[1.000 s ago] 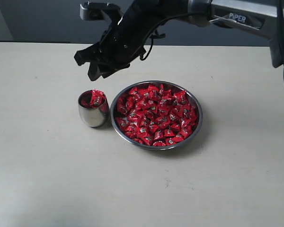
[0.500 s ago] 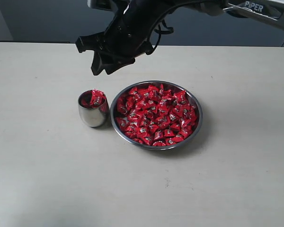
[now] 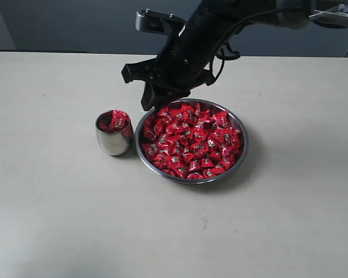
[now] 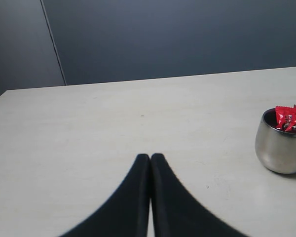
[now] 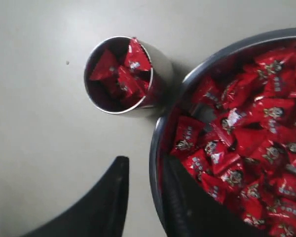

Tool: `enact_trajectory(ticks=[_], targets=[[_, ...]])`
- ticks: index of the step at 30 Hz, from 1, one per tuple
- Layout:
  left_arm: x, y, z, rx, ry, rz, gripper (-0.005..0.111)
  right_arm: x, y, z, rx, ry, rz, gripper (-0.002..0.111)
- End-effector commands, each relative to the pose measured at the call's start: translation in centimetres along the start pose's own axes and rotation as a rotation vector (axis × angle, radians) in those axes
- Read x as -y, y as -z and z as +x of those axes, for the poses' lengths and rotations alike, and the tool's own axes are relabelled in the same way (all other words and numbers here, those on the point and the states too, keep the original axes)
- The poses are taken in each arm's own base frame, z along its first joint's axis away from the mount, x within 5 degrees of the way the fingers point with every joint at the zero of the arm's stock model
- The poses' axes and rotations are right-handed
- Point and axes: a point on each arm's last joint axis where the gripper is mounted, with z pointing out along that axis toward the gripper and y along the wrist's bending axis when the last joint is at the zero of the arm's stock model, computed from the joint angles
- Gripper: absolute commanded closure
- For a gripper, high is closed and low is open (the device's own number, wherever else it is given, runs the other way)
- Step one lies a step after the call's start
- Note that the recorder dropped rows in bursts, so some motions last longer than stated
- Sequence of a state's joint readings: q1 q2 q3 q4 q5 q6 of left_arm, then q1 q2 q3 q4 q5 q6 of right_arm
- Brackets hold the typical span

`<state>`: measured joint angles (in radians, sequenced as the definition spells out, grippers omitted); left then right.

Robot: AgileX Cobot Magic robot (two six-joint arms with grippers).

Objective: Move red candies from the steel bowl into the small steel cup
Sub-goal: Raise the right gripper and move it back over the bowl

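The pale table fills most of the exterior view, and the task's things sit a little left of its centre. The right arm reaches in from the upper right of the frame. Its gripper hangs above the upper-left edge of the bowl. The fingers stand apart with a gap between them and nothing held, so it is released and empty. The bowl lies flat with its open side up, at centre frame, heaped nearly to the rim with candies. The cup stands upright just left of the bowl, very close to it. Whether the two touch is hard to tell. The cup's long axis is vertical and its mouth faces straight up. A few candies are already inside it, and one pokes above the rim on the side nearer the bowl. I judge the job begun but far from done: only a small share has crossed over and most remains in the bowl, though the cup looks to have little room left. The left gripper shows only in its own wrist camera. Its fingers are pressed together on nothing, above bare table with the cup ahead of it.
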<state>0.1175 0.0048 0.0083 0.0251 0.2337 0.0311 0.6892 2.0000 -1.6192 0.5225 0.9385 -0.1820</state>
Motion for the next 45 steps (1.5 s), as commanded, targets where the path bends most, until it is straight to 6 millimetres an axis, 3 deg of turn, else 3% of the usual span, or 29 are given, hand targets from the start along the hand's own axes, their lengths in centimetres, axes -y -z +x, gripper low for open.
enact_trajectory(ticks=[1,20,45], targets=[[0.0,0.1,-0.3,0.015,0.0,-0.003,0.106,0.9,1.5,1.0,0.047,0.004,0.03,0.084],[0.0,0.1,-0.3,0.015,0.0,-0.003,0.106,0.4,5.3,1.9,0.116,0.093,0.111,0.084],[0.0,0.1,-0.3,0.015,0.0,-0.003,0.106,0.1,6.7,1.9,0.146,0.264,0.157,0.084]])
